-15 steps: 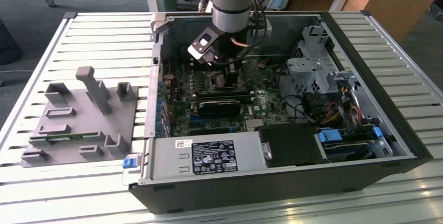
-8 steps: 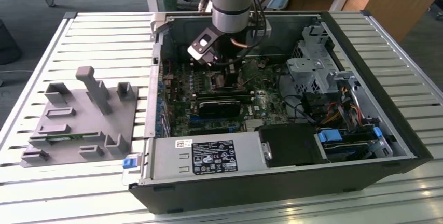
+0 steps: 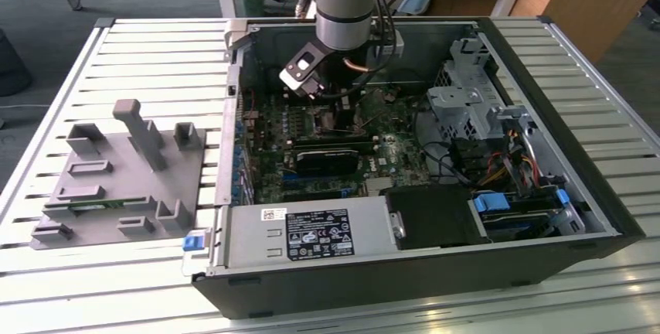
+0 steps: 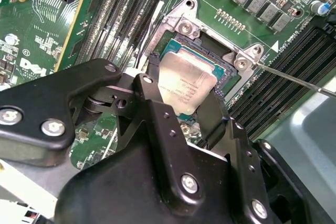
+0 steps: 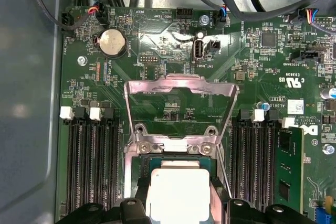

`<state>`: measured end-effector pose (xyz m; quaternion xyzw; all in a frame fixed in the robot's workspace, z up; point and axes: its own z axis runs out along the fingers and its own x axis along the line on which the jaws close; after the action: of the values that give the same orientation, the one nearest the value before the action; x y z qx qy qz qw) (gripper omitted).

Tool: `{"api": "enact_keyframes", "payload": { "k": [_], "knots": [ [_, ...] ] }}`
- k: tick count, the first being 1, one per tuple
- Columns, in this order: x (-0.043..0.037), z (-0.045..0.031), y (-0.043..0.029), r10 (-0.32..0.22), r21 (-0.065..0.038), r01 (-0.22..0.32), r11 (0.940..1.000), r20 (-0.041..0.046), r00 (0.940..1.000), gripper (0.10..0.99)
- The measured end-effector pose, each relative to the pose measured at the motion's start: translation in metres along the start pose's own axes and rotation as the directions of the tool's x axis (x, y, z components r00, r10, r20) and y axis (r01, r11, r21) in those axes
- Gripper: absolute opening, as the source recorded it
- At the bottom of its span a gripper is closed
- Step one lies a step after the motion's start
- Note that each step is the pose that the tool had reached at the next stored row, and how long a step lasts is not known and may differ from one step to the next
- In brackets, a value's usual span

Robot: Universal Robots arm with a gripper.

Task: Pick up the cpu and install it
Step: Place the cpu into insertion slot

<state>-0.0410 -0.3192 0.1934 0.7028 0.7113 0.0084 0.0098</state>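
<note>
Over the open socket [image 5: 157, 159] on the motherboard [image 5: 157, 51], inside the computer case [image 3: 413, 280] on the counter [image 3: 154, 63]: tool [image 4: 184, 93] clenched on the cpu [image 4: 186, 85], fingers [image 4: 149, 80] flanking opposite edges. Cpu metal top up; seated or not, cannot tell. Socket frame [image 5: 181, 85] hinged open.

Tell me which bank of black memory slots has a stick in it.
The bank across the silver socket frame from the grey case wall: a long green memory stick stands in it; the wall-side bank is empty.
</note>
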Motion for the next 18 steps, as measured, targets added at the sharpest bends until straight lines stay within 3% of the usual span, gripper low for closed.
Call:
{"api": "enact_keyframes", "payload": {
  "k": [5,6,18],
  "knots": [
    [0.0003,0.0009,0.0002,0.000,-0.001,0.000,1.0000,-0.0017,1.0000,0.545],
    [0.0002,0.0008,0.0001,0.000,-0.001,0.000,1.0000,-0.0012,1.0000,0.604],
    [0.0000,-0.0019,0.0000,0.002,0.000,-0.002,1.0000,-0.0021,1.0000,0.604]
  ]
}}
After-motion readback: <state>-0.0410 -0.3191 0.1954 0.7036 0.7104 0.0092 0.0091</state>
